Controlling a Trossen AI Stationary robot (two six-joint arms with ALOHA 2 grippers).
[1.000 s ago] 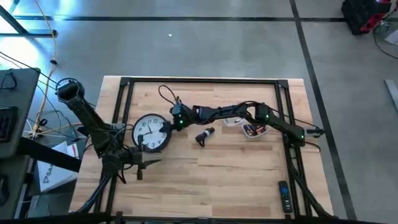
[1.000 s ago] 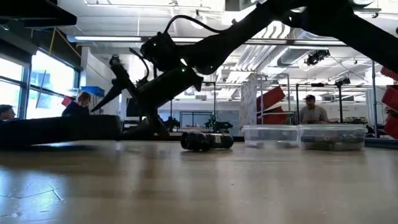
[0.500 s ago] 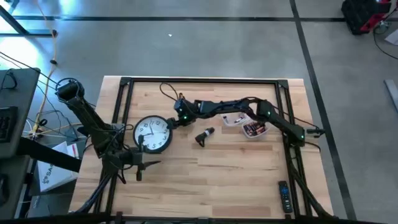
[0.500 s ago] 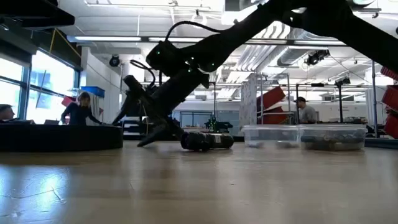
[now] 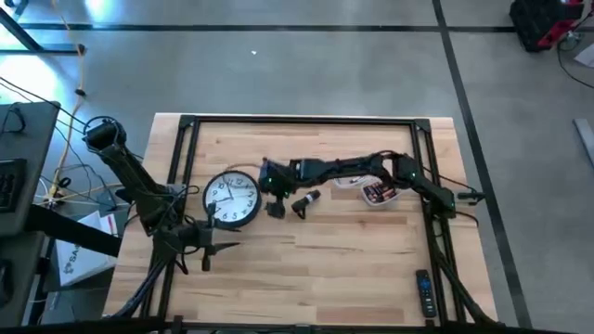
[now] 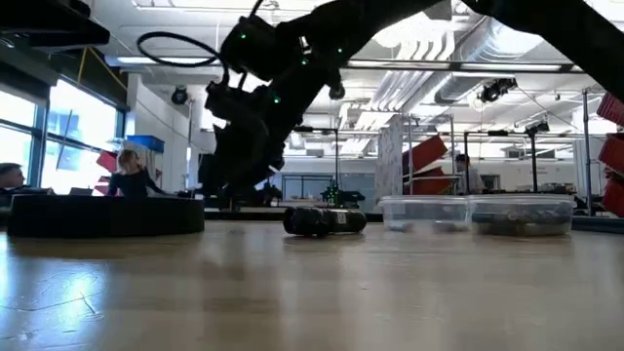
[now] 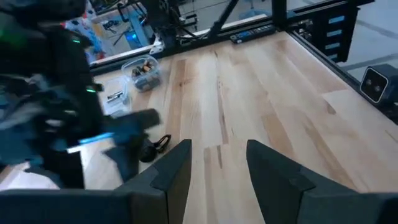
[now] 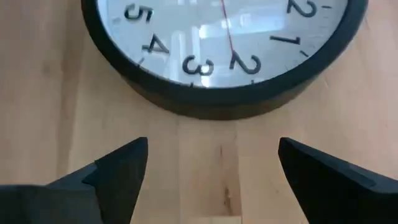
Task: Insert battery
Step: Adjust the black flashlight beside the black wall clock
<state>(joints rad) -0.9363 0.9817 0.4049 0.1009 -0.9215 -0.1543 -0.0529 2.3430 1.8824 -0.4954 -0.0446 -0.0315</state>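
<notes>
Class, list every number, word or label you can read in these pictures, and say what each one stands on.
"5", "4", "3", "2", "1" (likely part of a cut-off numeral): clock face, right wrist view.
Other numerals on the clock in the high view: too small to read.
Labels in the clear containers: unreadable.
No other text can be read.

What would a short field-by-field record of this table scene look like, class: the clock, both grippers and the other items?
clock: round black-rimmed white-faced wall clock, lying face up
right gripper: open, beside the clock's rim
left gripper: open, empty, at the table's left edge
small item: black cylindrical object, right of the clock
containers: two clear plastic tubs
remote: black remote control, front right corner
</notes>
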